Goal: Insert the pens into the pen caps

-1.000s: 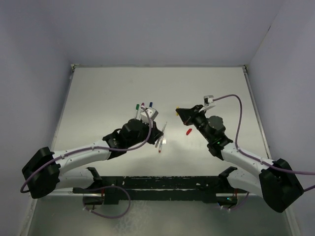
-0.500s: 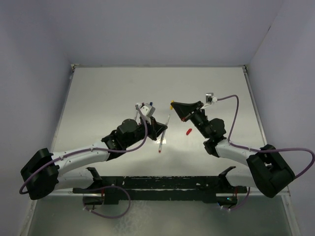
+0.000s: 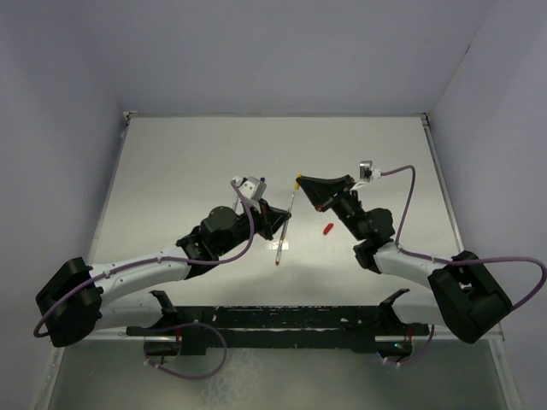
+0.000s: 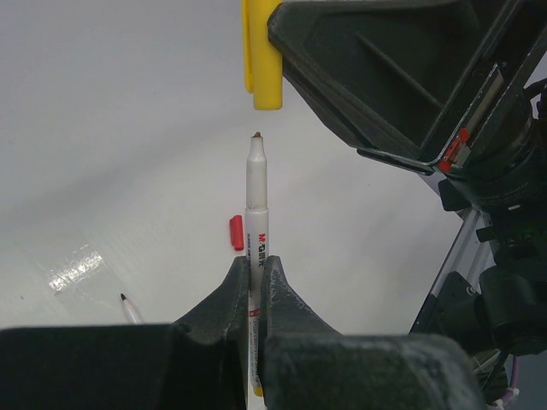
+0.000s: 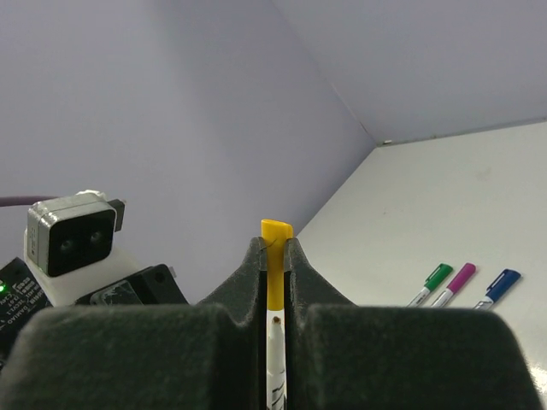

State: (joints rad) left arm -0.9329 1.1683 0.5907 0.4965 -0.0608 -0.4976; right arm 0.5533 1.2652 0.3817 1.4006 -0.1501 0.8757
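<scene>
My left gripper [image 4: 254, 261] is shut on a white pen [image 4: 255, 192], yellow at its rear end, with the bare tip pointing up. A small gap separates that tip from the open mouth of the yellow pen cap [image 4: 263, 60], lined up right above it. My right gripper [image 5: 273, 244] is shut on the yellow cap [image 5: 274, 260], and the pen tip [image 5: 275, 323] shows between its fingers. From above, the left gripper [image 3: 286, 217] and right gripper [image 3: 300, 181] meet over the table's middle. A red cap [image 3: 327, 229] lies loose on the table.
Another uncapped pen [image 3: 279, 252] lies on the table below the held one, beside a scrap of clear tape [image 4: 77, 269]. Three capped pens, green [image 5: 432, 282], purple [image 5: 455, 280] and blue [image 5: 497, 284], lie side by side farther back. Walls enclose the table.
My left gripper raised the pen higher and swung it toward the yellow cap. My right gripper moved left and up with the cap until the two lined up.
</scene>
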